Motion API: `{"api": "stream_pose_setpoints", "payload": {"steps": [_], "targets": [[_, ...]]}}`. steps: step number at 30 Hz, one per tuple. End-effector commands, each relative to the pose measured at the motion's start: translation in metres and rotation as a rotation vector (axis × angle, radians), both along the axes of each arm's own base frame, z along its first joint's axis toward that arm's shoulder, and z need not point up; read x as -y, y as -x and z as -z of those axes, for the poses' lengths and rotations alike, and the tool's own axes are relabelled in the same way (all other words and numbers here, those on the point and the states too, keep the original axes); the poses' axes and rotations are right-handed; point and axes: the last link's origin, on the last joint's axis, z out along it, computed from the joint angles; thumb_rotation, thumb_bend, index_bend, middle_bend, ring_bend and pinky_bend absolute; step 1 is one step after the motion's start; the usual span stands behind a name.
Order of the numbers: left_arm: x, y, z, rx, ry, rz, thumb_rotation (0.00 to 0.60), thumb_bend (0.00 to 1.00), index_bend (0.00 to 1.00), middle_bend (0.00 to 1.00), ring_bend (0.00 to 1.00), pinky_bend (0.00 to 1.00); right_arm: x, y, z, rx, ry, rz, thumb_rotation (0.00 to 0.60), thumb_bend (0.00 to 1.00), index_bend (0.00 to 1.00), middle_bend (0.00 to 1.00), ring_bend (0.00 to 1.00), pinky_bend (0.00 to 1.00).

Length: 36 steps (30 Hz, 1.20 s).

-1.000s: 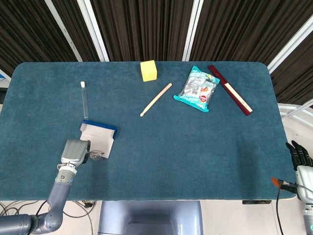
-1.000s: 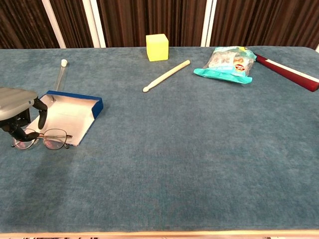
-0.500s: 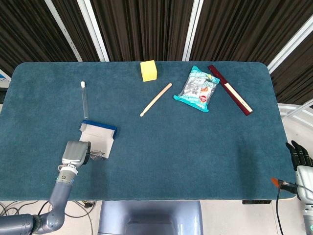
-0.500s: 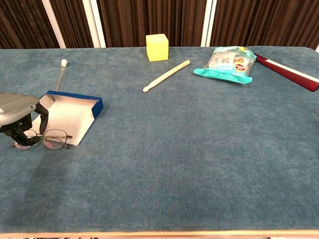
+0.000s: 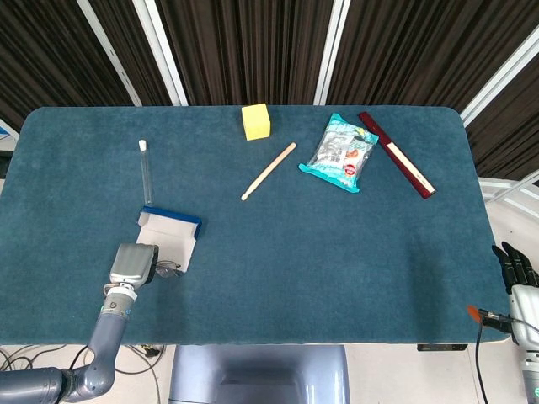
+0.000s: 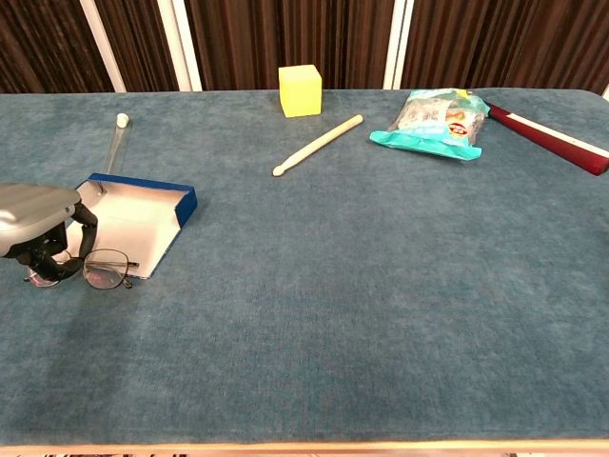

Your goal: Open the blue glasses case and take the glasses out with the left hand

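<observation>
The thin wire-framed glasses (image 6: 95, 269) lie at the near edge of the open blue glasses case with its white lining (image 6: 133, 221), at the near-left of the teal-covered worktop (image 6: 362, 286). Their long axis runs left to right. The grey left hand (image 6: 38, 238) is over their left end, with its dark fingers (image 6: 67, 257) curled down around that lens (apparently pinching the frame, though contact is partly hidden). The free lens extends to the right of the fingers. The right hand (image 5: 515, 278) hangs off the far right edge, well apart, its fingers extended and holding nothing.
</observation>
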Motion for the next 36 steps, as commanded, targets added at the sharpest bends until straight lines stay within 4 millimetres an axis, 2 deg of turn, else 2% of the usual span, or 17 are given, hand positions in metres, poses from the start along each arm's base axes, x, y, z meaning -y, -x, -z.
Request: {"api": "stream_pose_setpoints", "payload": {"steps": [1,4,9,18,25,28,31,33,36], "targets": [[0.001,-0.004,-0.001,0.019,-0.001,0.009,0.600,0.48,0.61,1.00,0.98,1.00,0.000,0.000,0.000,0.000,0.000,0.000,0.600,0.17,0.00,0.00,0.00,0.19],[0.002,-0.012,-0.002,0.042,0.001,0.023,0.600,0.48,0.61,1.00,0.98,1.00,0.000,0.000,0.000,0.000,-0.001,0.001,0.600,0.17,0.00,0.00,0.00,0.19],[-0.001,-0.038,0.003,0.086,0.017,0.068,0.600,0.48,0.61,1.00,0.98,1.00,0.000,0.000,0.001,0.000,-0.002,0.002,0.600,0.17,0.00,0.00,0.00,0.19],[-0.005,-0.099,0.038,0.147,0.062,0.146,0.600,0.48,0.61,1.00,0.98,1.00,0.001,0.001,0.000,0.001,-0.003,0.006,0.600,0.17,0.00,0.00,0.00,0.19],[-0.006,-0.128,0.059,0.195,0.067,0.148,0.600,0.47,0.58,1.00,0.98,1.00,0.001,0.001,0.000,0.003,-0.005,0.007,0.600,0.17,0.00,0.00,0.00,0.19],[-0.006,-0.134,0.065,0.202,0.069,0.147,0.600,0.41,0.48,1.00,0.97,1.00,0.001,0.001,0.000,0.003,-0.005,0.008,0.600,0.17,0.00,0.00,0.00,0.19],[-0.006,-0.134,0.067,0.193,0.070,0.144,0.600,0.28,0.34,1.00,0.96,1.00,0.001,0.001,0.000,0.002,-0.005,0.008,0.600,0.17,0.00,0.00,0.00,0.19],[-0.006,-0.132,0.065,0.181,0.066,0.143,0.600,0.23,0.29,1.00,0.96,1.00,0.001,0.001,0.000,0.001,-0.004,0.008,0.600,0.18,0.00,0.00,0.00,0.19],[-0.007,-0.127,0.059,0.176,0.056,0.148,0.600,0.21,0.26,1.00,0.95,1.00,0.001,0.001,0.000,-0.001,-0.005,0.009,0.600,0.18,0.00,0.00,0.00,0.19]]}}
